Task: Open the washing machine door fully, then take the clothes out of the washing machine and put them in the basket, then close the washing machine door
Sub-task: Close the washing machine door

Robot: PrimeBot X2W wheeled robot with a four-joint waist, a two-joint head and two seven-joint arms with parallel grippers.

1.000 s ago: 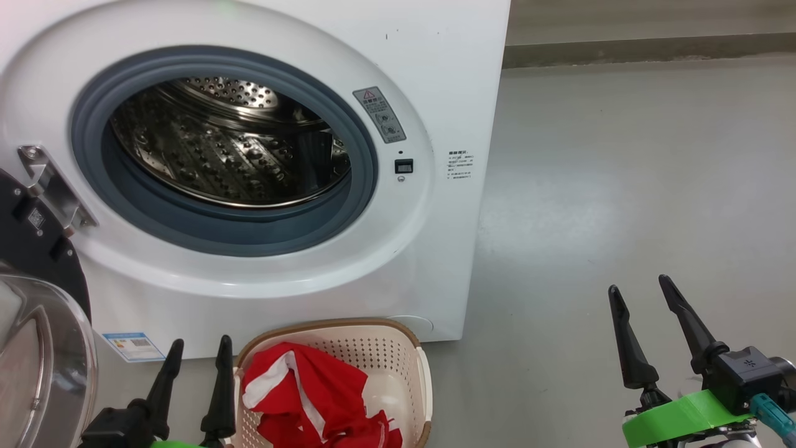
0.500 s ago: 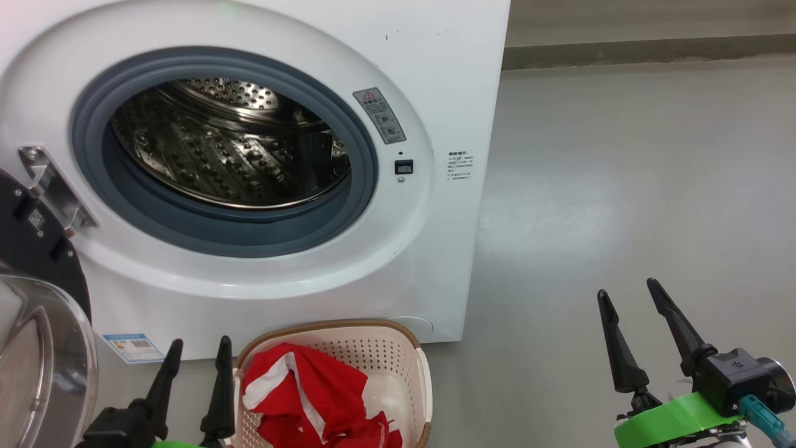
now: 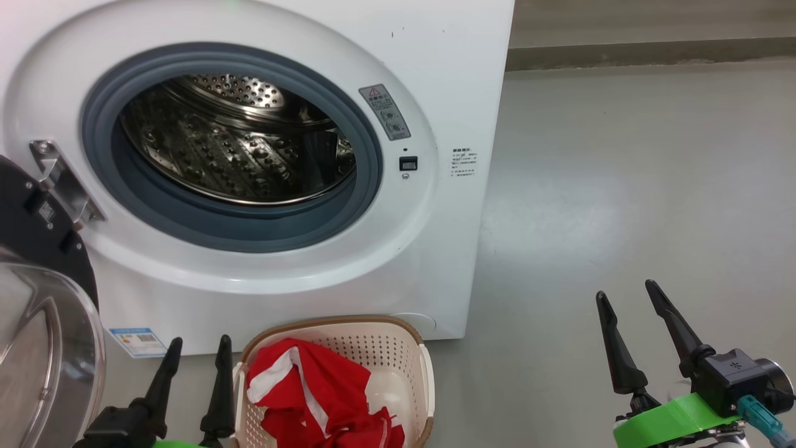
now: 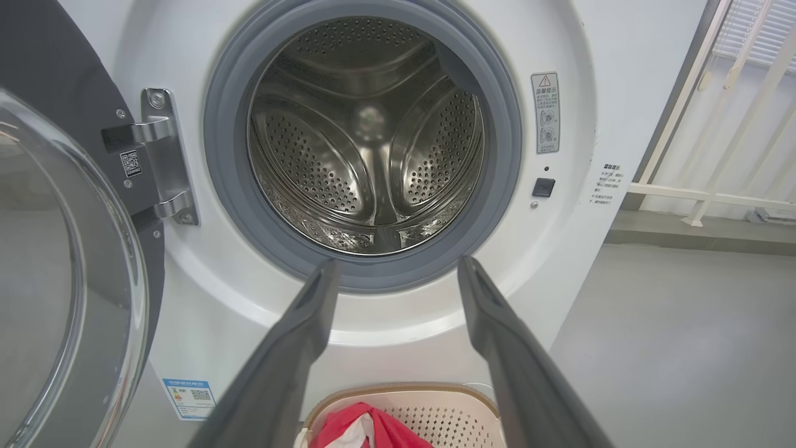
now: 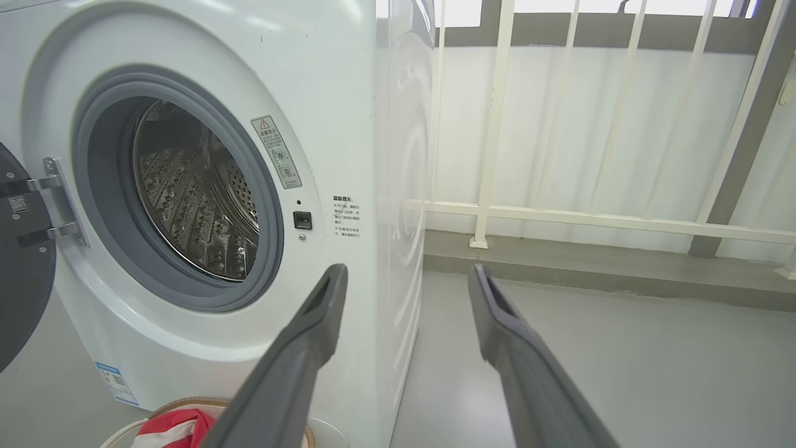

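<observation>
**Door open at my left, only the closing is left**

The drum (image 3: 236, 149) of the washer (image 3: 448, 74) looks empty as far as I can see into it. The clothes (image 3: 323, 386) lie in the basket (image 3: 398, 354), which stands on the floor (image 3: 622, 186) just in front of the washer, below the opening. So I judge that only the closing of the door (image 3: 43, 348) remains.

The door is swung wide open on its hinge (image 3: 62, 183), at the left side of the opening. It stands to the left of my left fingers (image 3: 221, 389), just beside them in the head view, and shows its inner side with the glass bowl. Its free edge runs out of the picture at the lower left, so I cannot tell where it ends.

My left fingers are spread apart and hold nothing. They point toward the opening, with the basket just at their right. My right fingers (image 3: 675, 333) are also spread and empty, well apart from the door, over the bare floor to the right of the washer.

The left arm is clearly the nearer one. I think it must first go left, around to the outer side of the door, and then push it rightward about the hinge to the opening. The basket is near this path, and I cannot tell if the door passes over it freely.
</observation>
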